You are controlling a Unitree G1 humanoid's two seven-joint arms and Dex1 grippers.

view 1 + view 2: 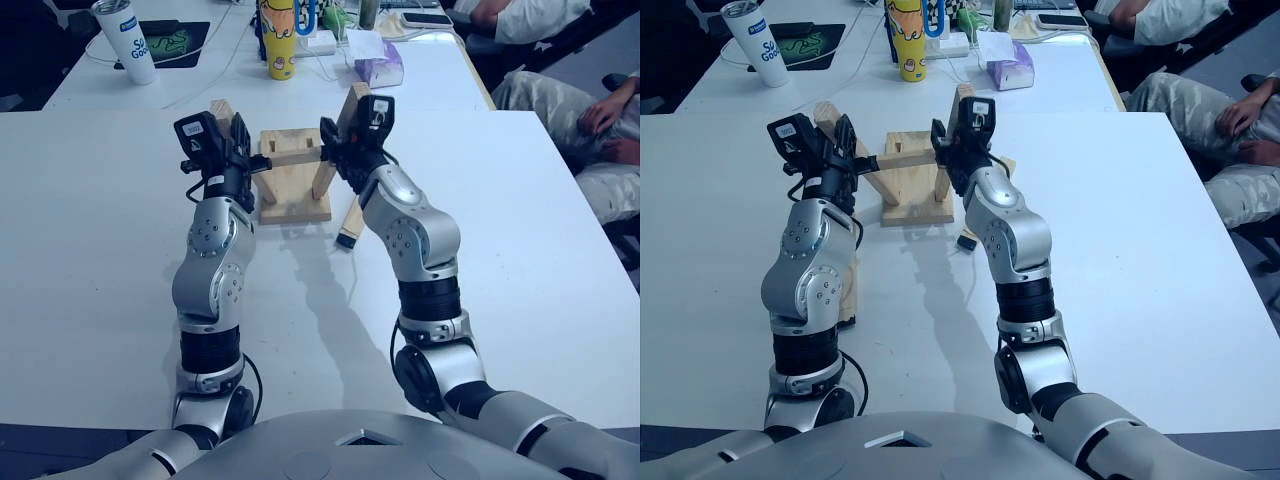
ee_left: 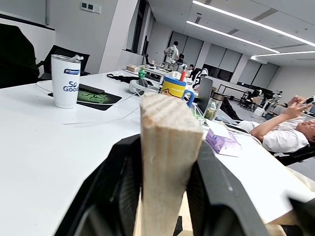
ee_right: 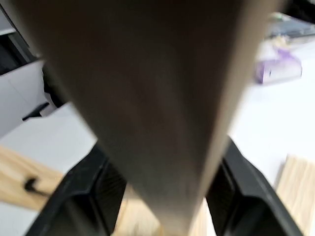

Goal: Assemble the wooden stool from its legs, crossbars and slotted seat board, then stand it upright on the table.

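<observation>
The partly built stool sits at the table's middle, its seat board [image 1: 296,208] lying flat with wooden parts standing up from it. My left gripper [image 1: 238,142] is shut on a leg [image 1: 221,110] at the stool's left side; the leg's cut end [image 2: 167,142] sits between the black fingers [image 2: 123,182]. My right gripper [image 1: 340,140] is shut on the right leg [image 1: 353,104], which looms close and blurred [image 3: 147,98] in the right wrist view. A crossbar [image 1: 296,156] runs between the two legs. A loose wooden piece [image 1: 350,222] lies just right of the seat board.
On the table behind stand a white tumbler [image 1: 124,40], a black mat [image 1: 172,42], a yellow cup [image 1: 280,45] and a purple tissue pack [image 1: 380,70]. A seated person [image 1: 600,120] is beyond the table's right edge. White tabletop spreads to both sides of my arms.
</observation>
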